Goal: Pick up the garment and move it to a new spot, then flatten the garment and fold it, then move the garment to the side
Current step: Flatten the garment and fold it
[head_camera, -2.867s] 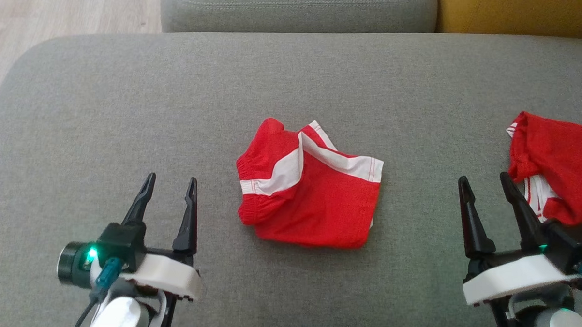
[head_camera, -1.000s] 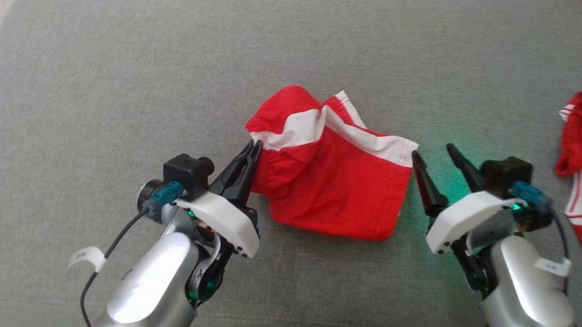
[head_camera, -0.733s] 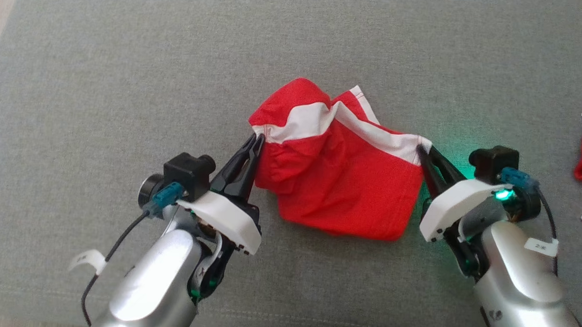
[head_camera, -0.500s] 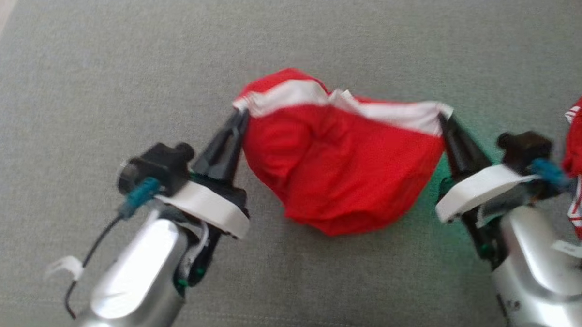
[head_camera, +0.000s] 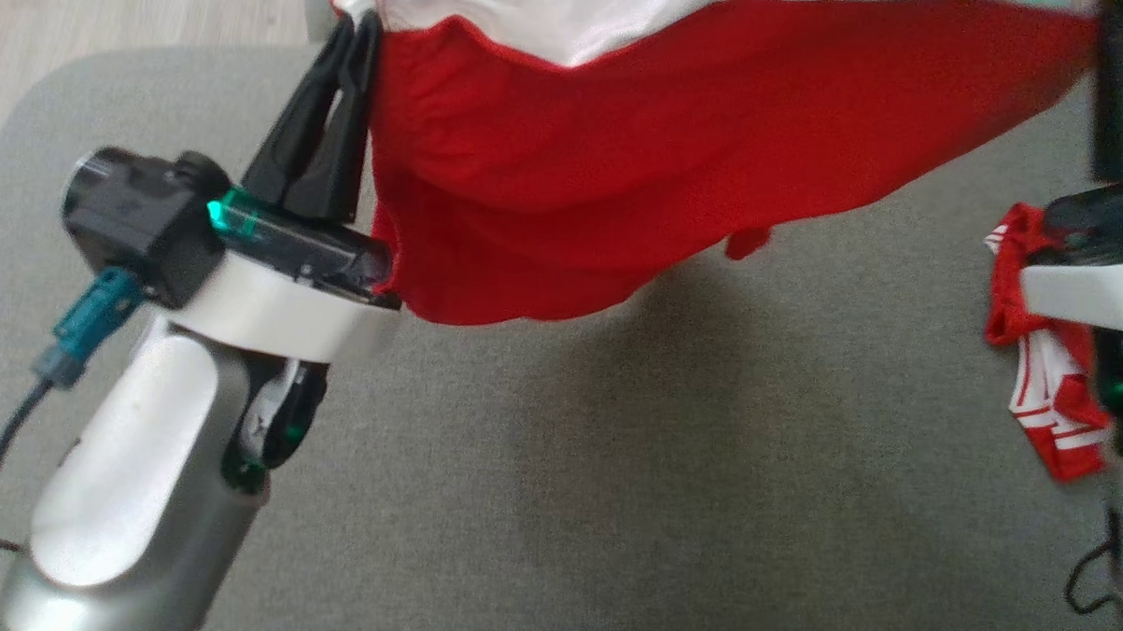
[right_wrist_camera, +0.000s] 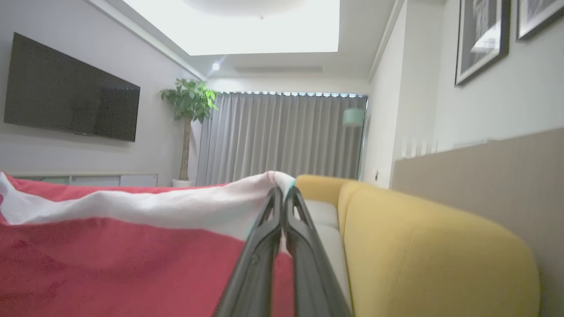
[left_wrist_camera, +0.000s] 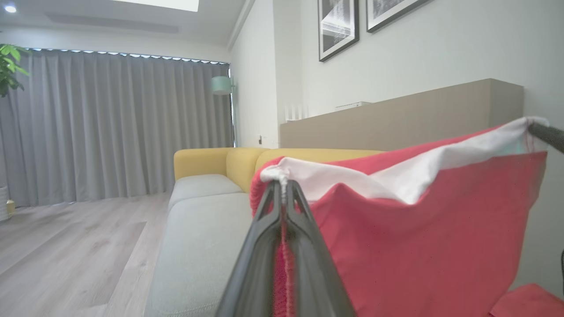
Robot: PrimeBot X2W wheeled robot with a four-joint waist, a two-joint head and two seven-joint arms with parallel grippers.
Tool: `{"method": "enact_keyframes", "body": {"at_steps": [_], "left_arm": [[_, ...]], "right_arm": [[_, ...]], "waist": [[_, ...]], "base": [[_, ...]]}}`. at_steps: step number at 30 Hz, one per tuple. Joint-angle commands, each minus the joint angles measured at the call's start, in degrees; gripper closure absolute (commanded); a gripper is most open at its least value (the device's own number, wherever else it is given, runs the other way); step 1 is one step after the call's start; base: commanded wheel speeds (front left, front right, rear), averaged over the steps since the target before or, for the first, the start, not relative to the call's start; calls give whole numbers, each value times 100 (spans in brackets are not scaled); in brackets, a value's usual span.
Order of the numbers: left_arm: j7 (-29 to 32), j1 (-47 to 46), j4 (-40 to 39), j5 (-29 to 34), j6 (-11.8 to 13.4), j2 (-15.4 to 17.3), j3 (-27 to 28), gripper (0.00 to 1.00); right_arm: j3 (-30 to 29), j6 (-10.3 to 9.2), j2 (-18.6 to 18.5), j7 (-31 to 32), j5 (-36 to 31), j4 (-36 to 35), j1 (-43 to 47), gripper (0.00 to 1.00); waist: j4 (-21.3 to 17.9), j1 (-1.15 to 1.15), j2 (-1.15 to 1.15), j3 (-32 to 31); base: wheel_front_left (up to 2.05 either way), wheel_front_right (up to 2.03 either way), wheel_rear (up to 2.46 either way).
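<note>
Firmly, left end effector (head_camera: pixel 352 28) and right end effector (right_wrist_camera: pixel 282 190) each clamp a top corner of the garment (head_camera: pixel 671 132), hung clear above the sofa's (head_camera: pixel 612 467) open middle.

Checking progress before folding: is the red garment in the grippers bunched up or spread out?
Held spread: left gripper and right gripper pinch opposite ends of the garment, which hangs above the sofa.
</note>
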Motion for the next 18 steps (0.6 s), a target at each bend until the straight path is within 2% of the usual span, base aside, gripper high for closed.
{"method": "enact_keyframes", "body": {"at_steps": [1,9,18], "left_arm": [[95,-319,-294,39,30,240,313,100],[378,-301,-690,3,113,424,407,100],[434,-146,-656,-158,83,356,292,100]], "right_arm": [[-63,39,-69,131,-75,-449,-87,100],[-449,39,-16,757,-124,-1213,159,100],[-468,39,165,1043,-45,-1269,414,100]], "waist": [[-87,0,0,-171],[-195,0,0,-435],[-227,0,0,-377]], "base": [[0,0,0],[0,0,0],[0,0,0]]}}
